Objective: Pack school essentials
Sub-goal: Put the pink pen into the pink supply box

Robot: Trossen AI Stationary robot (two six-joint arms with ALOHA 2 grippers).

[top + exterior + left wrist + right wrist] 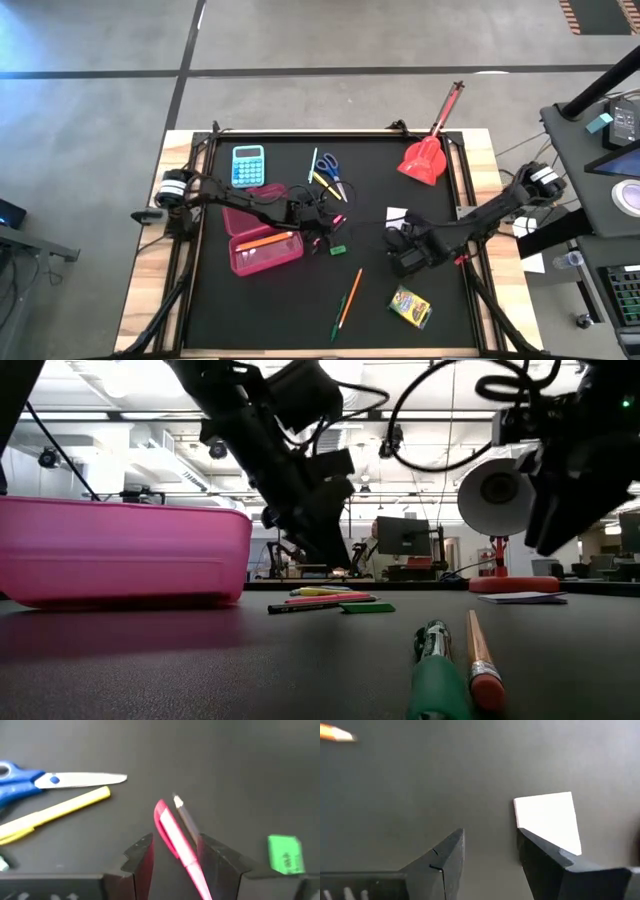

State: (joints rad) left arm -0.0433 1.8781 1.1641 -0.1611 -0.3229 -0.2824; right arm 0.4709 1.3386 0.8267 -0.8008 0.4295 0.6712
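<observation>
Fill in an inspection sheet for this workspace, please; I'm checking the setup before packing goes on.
Surface: black mat on a wooden table.
Job's things: open pink case with an orange pencil inside; scissors, pink pen, green eraser, crayon box, pencils lie loose.
Clutter: blue calculator, red desk lamp, white card.
Grippers: left gripper open, straddling the pink pen; right gripper open, empty, beside the white card.
Cables: black cable looping over the right arm.
Surroundings: grey floor, equipment cart at right.
</observation>
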